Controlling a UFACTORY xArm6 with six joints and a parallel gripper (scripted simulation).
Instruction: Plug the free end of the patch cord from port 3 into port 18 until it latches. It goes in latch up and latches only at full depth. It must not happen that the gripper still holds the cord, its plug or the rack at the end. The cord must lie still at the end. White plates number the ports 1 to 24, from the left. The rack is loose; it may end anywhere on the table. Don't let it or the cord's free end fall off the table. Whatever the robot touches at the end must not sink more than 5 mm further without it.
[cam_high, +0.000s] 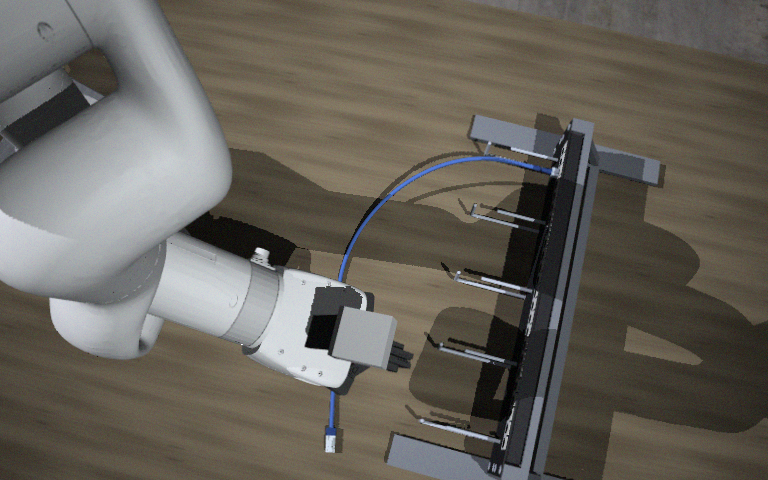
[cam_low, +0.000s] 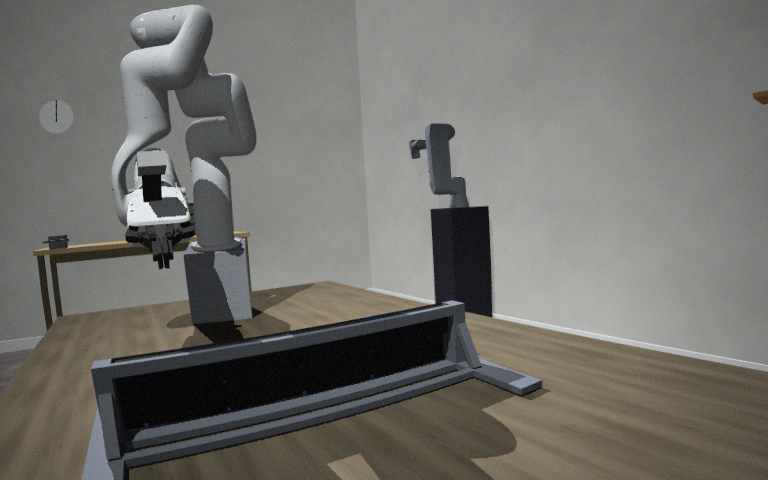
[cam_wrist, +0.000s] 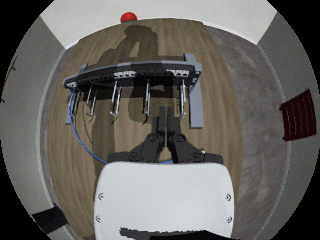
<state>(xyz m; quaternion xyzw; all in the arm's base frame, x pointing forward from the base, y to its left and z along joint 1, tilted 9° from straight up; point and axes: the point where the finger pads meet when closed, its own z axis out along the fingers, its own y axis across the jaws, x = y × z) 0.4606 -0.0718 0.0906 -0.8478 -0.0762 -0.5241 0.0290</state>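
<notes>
My gripper is shut and empty, high above the table in front of the rack's port side. The blue patch cord runs from a plug seated near the rack's far end, curves over the table and passes below my gripper's body. Its free plug, pale with a blue boot, lies on the table in the top view; its latch side cannot be told. The rack stands upright on its feet. Port numbers are too small to read, so port 18 cannot be picked out.
Several thin metal cable guides, one a lower guide, stick out from the rack's port side towards my gripper. The rack's near foot reaches out past them. The table edge is beyond the rack's far end.
</notes>
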